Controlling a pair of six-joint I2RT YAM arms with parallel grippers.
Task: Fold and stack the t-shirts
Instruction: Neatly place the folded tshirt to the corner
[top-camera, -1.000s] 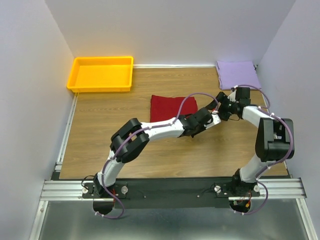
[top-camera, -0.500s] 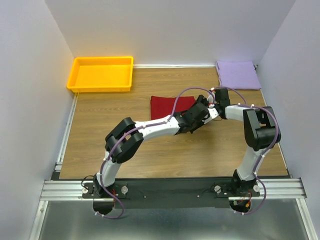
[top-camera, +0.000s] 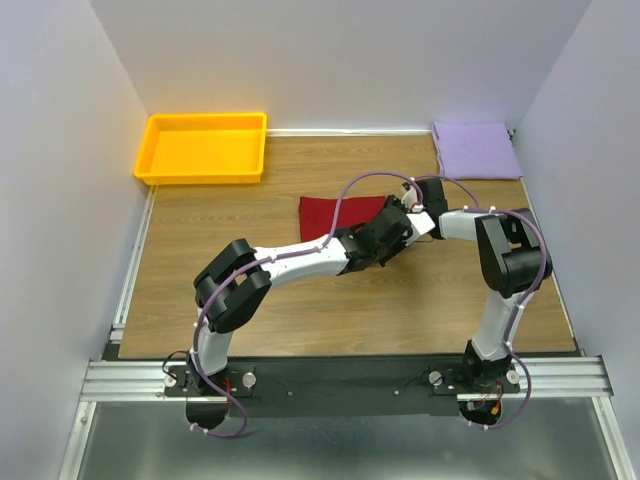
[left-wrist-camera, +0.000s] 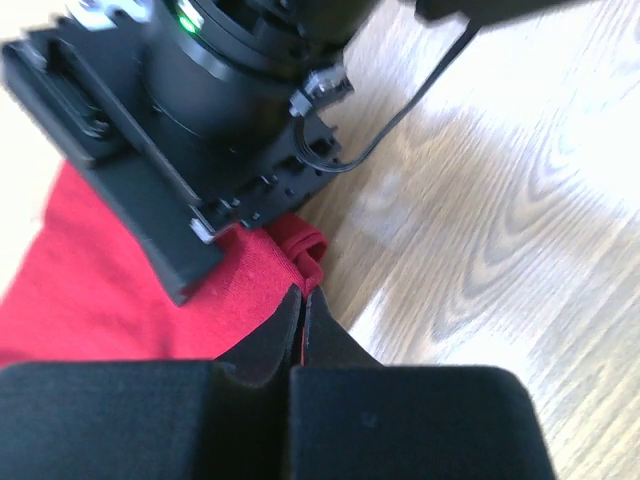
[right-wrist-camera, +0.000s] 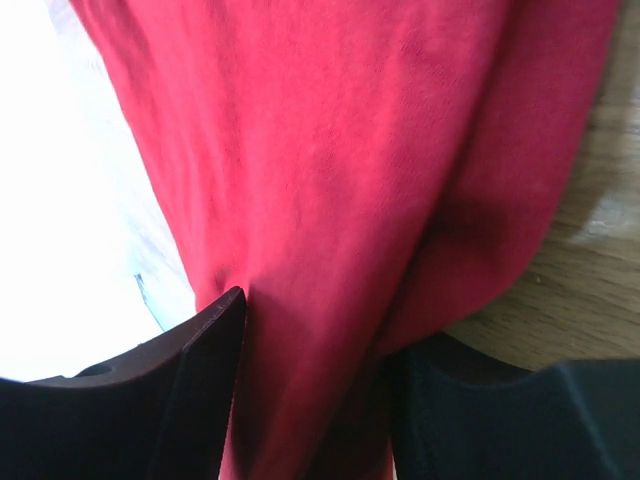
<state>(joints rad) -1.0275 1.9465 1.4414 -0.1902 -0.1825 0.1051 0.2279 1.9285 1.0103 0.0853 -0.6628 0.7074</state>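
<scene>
Near the middle of the table the red t-shirt lies folded flat with both my tools at its right edge, and the lavender t-shirt lies folded in the far right corner, well apart. My left tool is clenched tight, tips at the red hem, though I cannot tell whether cloth is caught between them; my right tool has its jaws apart with red cloth filling the gap, and I cannot tell whether they press it
</scene>
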